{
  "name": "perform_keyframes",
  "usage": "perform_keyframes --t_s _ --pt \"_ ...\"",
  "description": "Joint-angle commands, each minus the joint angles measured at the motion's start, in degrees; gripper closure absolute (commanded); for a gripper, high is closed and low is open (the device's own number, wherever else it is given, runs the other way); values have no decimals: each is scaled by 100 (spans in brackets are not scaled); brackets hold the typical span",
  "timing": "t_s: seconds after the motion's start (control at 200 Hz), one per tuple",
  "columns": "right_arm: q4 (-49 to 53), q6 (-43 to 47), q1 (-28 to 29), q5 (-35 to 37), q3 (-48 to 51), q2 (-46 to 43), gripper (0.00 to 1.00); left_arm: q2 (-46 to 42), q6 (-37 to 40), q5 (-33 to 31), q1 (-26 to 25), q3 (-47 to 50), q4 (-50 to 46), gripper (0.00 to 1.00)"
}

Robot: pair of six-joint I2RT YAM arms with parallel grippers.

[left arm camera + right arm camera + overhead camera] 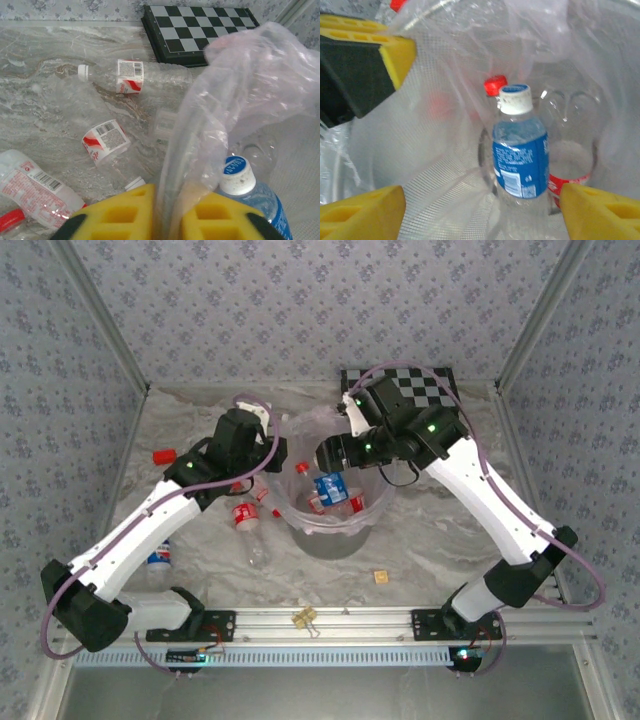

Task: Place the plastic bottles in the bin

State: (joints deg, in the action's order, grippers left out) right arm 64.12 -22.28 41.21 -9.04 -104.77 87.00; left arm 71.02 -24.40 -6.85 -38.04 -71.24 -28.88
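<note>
Marbled tabletop (440,520) is bearing plastic bottles (102,141) beside the bin (330,540), probably light, crushable and slippery, likeliest gripped at the labelled waist, while the left gripper (167,212) is pinching the bag (250,85) and the right gripper (482,215) is gaping above binned ones.

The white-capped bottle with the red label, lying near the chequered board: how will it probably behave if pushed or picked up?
This bottle lies on its side and is round, so a sideways push would probably roll it. It looks clear and empty, so it is likely light. Its wall looks thin and ribbed, so it may dent under the jaws.
</note>
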Motion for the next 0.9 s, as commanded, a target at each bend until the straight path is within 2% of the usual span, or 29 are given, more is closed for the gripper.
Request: perform_keyframes --t_s 0.0,0.2,0.335,0.44,0.56,0.63,0.705,0.765,0.895 --pt "309 293 -187 -44 110 -287 19 -68 171 -100 -8 -372 68 72" --pt "-541 235 -724 -340 755 -1174 19 92 321 -101 -12 -777 -187 46" --pt "-1122 52 -1287 -467 1266 -1682 17 158 519 -65 -8 -1306 -550 19" --pt "-1490 -30 -1677 -457 1659 -2063 16 -110 599 -433 -12 -1610 -788 1" --pt "-1628 -129 -2134 -441 2038 -2290 15 -713 567 -1094 -9 -1482 -970 0" --pt "-1621 -131 -2346 -452 2210 -2335 16 -1082 478 -1581 57 -1403 -1492 0" --pt "-1658 -160 -2609 -502 2359 -2326 15 -1490 266 -1852 360 -1142 -1837 0" --pt "-1757 -191 -2806 -574 2466 -2291 15 -1747 -20 -1562 818 -831 -2060 1" --pt "-1971 -153 -3002 -769 2648 -2218 15 -1934 -444 -240 1710 217 -2240 2"
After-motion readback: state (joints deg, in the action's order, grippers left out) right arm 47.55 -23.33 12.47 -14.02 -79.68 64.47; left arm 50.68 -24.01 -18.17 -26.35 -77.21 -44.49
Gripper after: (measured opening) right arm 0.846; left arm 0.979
